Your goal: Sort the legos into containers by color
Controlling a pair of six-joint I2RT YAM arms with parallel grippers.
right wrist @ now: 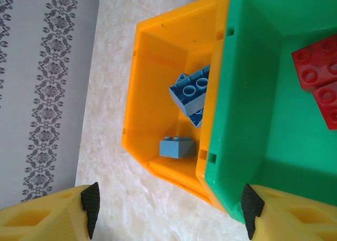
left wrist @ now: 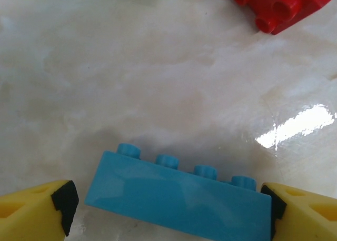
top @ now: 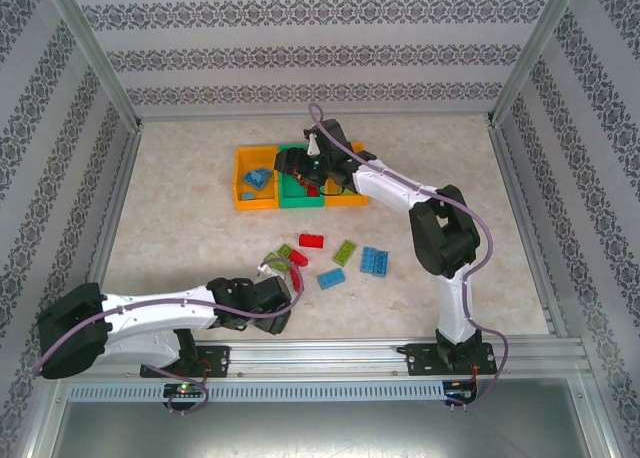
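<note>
1. Top view: three joined bins stand far centre: the left orange bin (top: pixel 243 183), the green bin (top: pixel 292 200) and the right orange bin (top: pixel 352 200). About nine loose bricks (top: pixel 345 251) lie near centre in red, blue and light green. The right pincer (top: pixel 300 163) hangs over the green bin. The left pincer (top: pixel 280 276) sits low at the left end of the loose bricks.
2. Left wrist view: one blue brick (left wrist: pixel 179 196) lies on the table (left wrist: pixel 131 67) between the left pincer's two pads. The pincer gapes wide and clamps nothing; one pad (left wrist: pixel 271 212) is at the brick's end and the other is apart from it. One red brick (left wrist: pixel 276 7) lies farther off.
3. Right wrist view: the right pincer stands wide open and empty above the wall where the left orange bin meets the green bin. The orange bin holds at least two blue bricks (right wrist: pixel 177 147), and the green bin holds two red bricks (right wrist: pixel 316 67).
</note>
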